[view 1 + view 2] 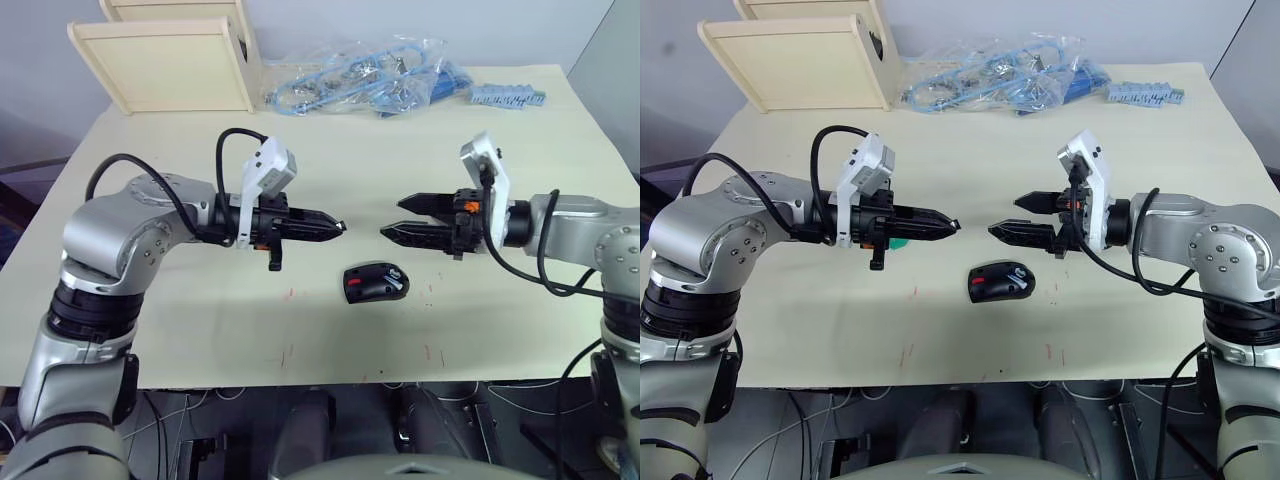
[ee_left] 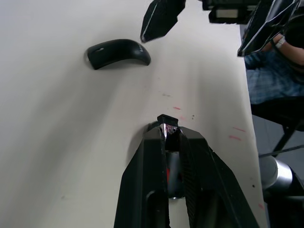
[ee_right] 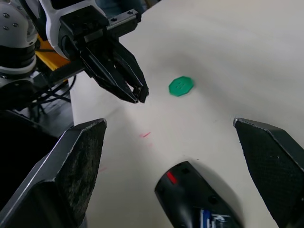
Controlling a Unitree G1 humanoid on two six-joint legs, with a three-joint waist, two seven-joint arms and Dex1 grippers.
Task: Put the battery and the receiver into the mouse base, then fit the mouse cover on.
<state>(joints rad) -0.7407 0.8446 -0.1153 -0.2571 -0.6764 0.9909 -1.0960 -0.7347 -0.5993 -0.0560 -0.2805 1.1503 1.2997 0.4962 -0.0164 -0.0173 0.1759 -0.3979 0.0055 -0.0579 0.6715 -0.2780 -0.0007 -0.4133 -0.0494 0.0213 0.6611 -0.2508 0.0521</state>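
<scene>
The left tool (image 1: 338,226) pinched the tiny receiver (image 2: 167,129) at its very tips above the table (image 1: 420,130); the right tool (image 1: 390,218) hovered open. The mouse base (image 1: 375,282), battery seemingly already seated, lay on the table nearer than both, so any slip or misalignment could drop the receiver

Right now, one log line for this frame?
left gripper: shut on receiver, above table | right gripper: open, empty | mouse base: on table, battery inside, uncovered

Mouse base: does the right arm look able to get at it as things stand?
Probably yes. The right gripper hovers open well above the mouse base, which lies alone on the table; the left gripper, shut on the receiver, is clear of it.
</scene>
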